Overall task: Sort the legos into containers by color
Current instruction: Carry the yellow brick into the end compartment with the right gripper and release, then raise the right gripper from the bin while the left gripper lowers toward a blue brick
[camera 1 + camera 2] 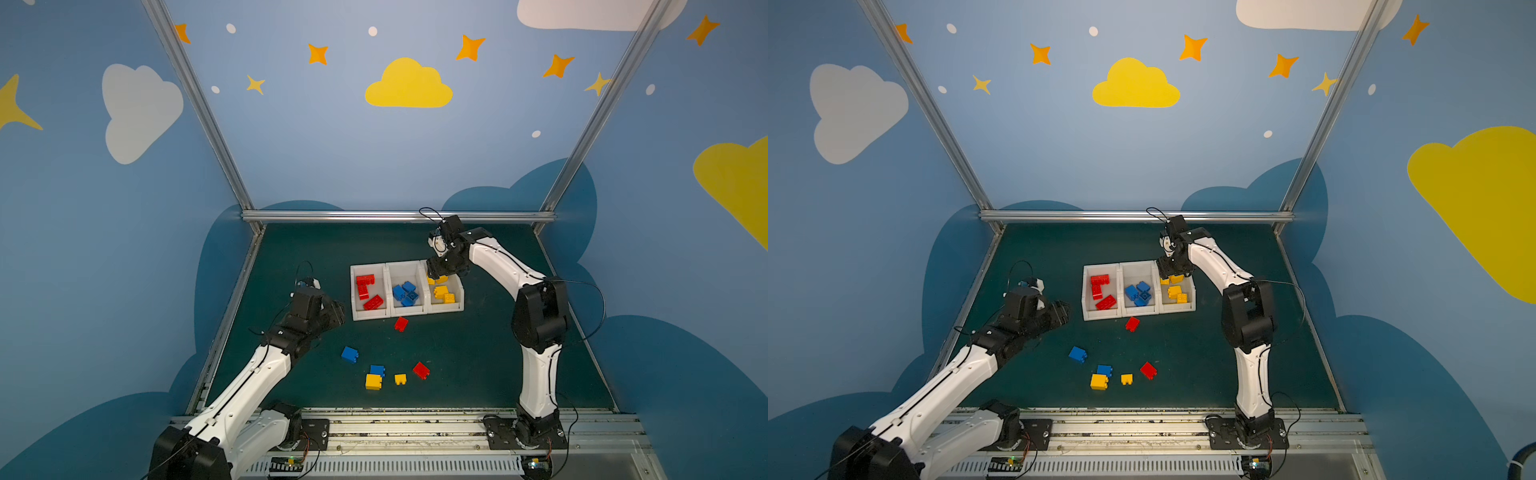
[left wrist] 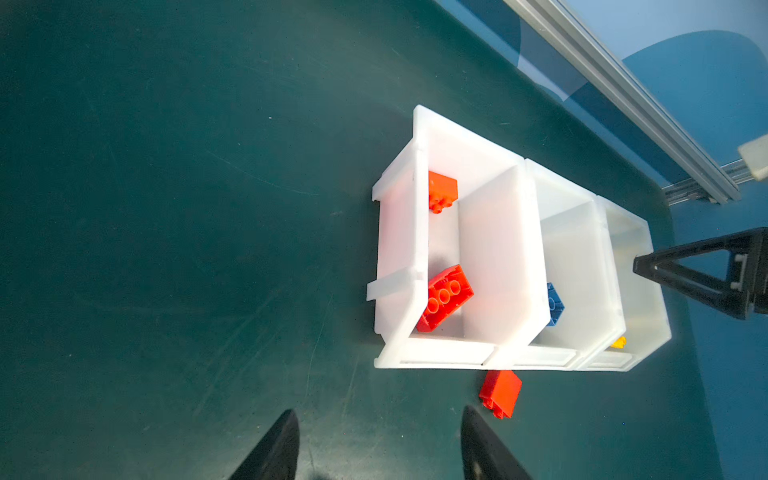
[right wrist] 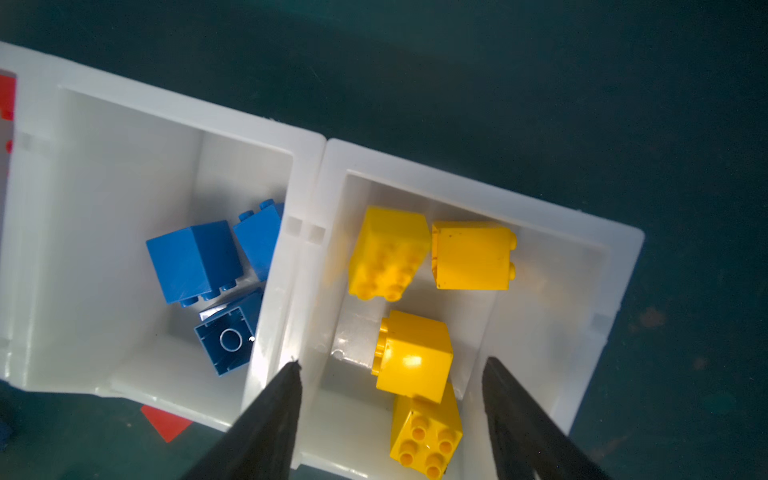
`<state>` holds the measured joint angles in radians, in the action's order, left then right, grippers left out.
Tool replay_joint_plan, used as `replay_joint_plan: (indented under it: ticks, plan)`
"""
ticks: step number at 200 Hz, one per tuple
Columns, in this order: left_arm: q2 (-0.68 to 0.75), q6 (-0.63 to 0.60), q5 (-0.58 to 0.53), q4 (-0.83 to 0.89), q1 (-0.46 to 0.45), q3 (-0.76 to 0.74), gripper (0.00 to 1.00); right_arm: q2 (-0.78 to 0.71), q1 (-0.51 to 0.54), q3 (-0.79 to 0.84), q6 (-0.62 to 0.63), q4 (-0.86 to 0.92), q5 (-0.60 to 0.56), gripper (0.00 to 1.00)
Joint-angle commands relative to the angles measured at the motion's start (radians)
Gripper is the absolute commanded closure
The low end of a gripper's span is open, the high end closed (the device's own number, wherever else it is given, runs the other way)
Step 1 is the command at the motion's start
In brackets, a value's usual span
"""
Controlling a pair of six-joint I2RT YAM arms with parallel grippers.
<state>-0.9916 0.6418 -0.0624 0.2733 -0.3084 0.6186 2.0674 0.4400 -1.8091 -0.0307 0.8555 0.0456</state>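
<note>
While hanging over the yellow bin [image 3: 540, 216], showed the right gripper [image 3: 390, 362] with jaws spread wide, gripping nothing. Counted four yellow bricks [image 3: 471, 255] lying in that bin in the right wrist view, one of them under the gap between the jaws. Saw blue bricks [image 3: 195, 262] in the blue bin [image 3: 166, 104] and red bricks [image 1: 365, 279] in the red bin [image 1: 370, 314], with all three white bins touching in a row. Found the left gripper [image 2: 379, 410] above the green mat [image 2: 166, 208], just left of the red bin in both top views, jaws likewise parted and bare. Noted six loose pieces on the mat: a red brick [image 1: 401, 323] just in front of the bins, then a blue brick [image 1: 350, 354], a second blue brick [image 1: 377, 370], a yellow brick [image 1: 373, 381], a small yellow brick [image 1: 400, 379] and a second red brick [image 1: 421, 370] nearer the arm bases.
</note>
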Motion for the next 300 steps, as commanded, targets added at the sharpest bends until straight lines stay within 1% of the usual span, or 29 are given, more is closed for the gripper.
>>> replay_joint_plan:
  ticks: [1,43,74,91,108,120,128,140,146,163,190,206,226,244,282,300]
  plan:
    - [0.009,-0.039,-0.001,-0.016,0.003,-0.003,0.37,-0.023,-0.007,-0.017,-0.031,0.037,-0.007,0.30]
    - [0.000,-0.110,0.038,-0.025,0.004,0.012,0.37,-0.110,-0.005,0.027,-0.088,0.022,-0.004,0.30]
    - [-0.001,-0.079,0.082,0.109,0.004,0.065,0.37,-0.162,0.002,0.039,-0.153,0.067,0.037,0.29]
    - [0.015,-0.090,0.123,0.191,0.002,0.082,0.36,-0.191,0.022,0.078,-0.166,0.057,0.041,0.29]
    - [0.054,-0.113,0.148,0.241,0.000,0.065,0.36,-0.230,0.054,0.148,-0.158,0.010,0.035,0.30]
    - [0.098,-0.135,0.153,0.238,-0.007,0.026,0.36,-0.265,0.091,0.205,-0.147,-0.024,-0.005,0.30]
    - [0.128,-0.125,0.152,0.250,-0.010,0.004,0.36,-0.288,0.113,0.224,-0.169,-0.010,-0.024,0.29]
    - [0.158,-0.116,0.167,0.288,-0.013,-0.001,0.36,-0.314,0.133,0.235,-0.188,0.037,0.015,0.29]
    - [0.171,-0.118,0.167,0.297,-0.017,-0.006,0.36,-0.330,0.143,0.251,-0.186,0.043,0.015,0.29]
    - [0.197,-0.133,0.142,0.305,-0.027,-0.027,0.35,-0.385,0.172,0.322,-0.196,0.019,-0.029,0.29]
    - [0.219,-0.132,0.169,0.282,-0.064,-0.054,0.34,-0.473,0.186,0.419,-0.237,-0.020,0.016,0.29]
    - [0.204,-0.125,0.154,0.273,-0.115,-0.073,0.33,-0.520,0.198,0.468,-0.244,-0.036,0.013,0.29]
    - [0.163,-0.111,0.106,0.270,-0.188,-0.093,0.32,-0.564,0.203,0.516,-0.250,-0.037,0.001,0.29]
    - [0.122,-0.110,0.083,0.257,-0.227,-0.103,0.32,-0.598,0.203,0.556,-0.261,-0.044,0.001,0.29]
    - [0.023,-0.132,0.056,0.240,-0.248,-0.093,0.31,-0.661,0.213,0.630,-0.305,-0.070,-0.006,0.28]
    - [-0.012,-0.137,0.018,0.253,-0.250,-0.080,0.31,-0.679,0.215,0.654,-0.319,-0.083,-0.003,0.28]
